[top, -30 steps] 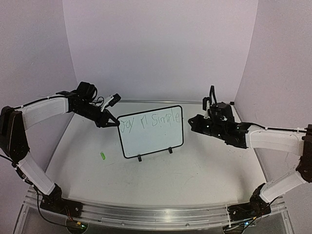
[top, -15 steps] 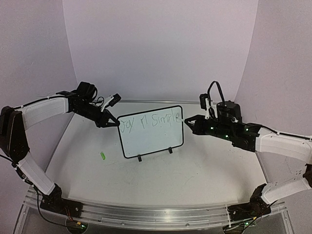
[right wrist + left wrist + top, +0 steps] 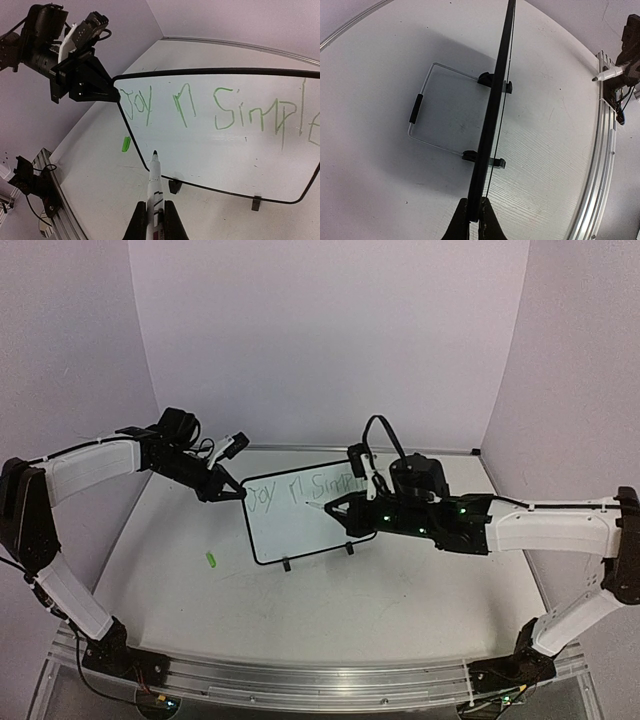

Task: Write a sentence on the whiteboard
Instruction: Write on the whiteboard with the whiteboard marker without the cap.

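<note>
Whiteboard stands upright on its feet at centre of top view, on the table. L gripper is pinched tight on the board's upper-left edge; its wrist cam shows the frame edge-on btwn the closed fingers. Sentence in green runs along the top: "Joy n Simple", one line only. R gripper is clamped on the marker, tip at the board's lower-left area under "Joy"; contact w/ surface can't tell. Small green bit lies on the table left of the board, apart from it.
</note>
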You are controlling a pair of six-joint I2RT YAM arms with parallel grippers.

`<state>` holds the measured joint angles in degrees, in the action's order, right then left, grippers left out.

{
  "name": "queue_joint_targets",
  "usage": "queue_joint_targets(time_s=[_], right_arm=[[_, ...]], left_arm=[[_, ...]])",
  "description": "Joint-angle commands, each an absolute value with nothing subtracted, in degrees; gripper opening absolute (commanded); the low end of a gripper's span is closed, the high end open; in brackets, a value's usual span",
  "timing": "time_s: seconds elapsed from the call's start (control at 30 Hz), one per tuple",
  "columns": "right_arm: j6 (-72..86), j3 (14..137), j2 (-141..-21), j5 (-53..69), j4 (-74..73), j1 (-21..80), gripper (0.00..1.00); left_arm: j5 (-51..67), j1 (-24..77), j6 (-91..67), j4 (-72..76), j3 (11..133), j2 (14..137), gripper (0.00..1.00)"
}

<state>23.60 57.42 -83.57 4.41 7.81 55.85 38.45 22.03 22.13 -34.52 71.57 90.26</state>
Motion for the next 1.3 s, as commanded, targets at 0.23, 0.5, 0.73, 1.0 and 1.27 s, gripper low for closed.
queue_joint_targets(time_s=[0.23,0.5,0.73,1.0,1.27], right_arm=[[24.5,64.9,-94.1,8.2,16.8,60.2,0.0],[24.5,68.5,-100.1,8.5,18.7,62.4,0.0],[24.6,70.5,-102.8,8.8,19.7,63.2,0.0],[24.8,71.3,-104.2,8.4,19.9,63.4,0.0],[25.9,70.0,-103.1,7.8,19.8,63.4,0.0]], left_arm=[[31.4,23.0,24.8,-34.8,71.9,91.6,0.0],[31.4,23.3,24.8,-34.8,71.8,91.5,0.0],[31.7,23.4,24.7,-34.8,71.9,91.5,0.0],[32.1,23.5,24.5,-34.6,71.8,91.6,0.0],[32.2,23.8,24.4,-34.6,71.9,92.1,0.0]])
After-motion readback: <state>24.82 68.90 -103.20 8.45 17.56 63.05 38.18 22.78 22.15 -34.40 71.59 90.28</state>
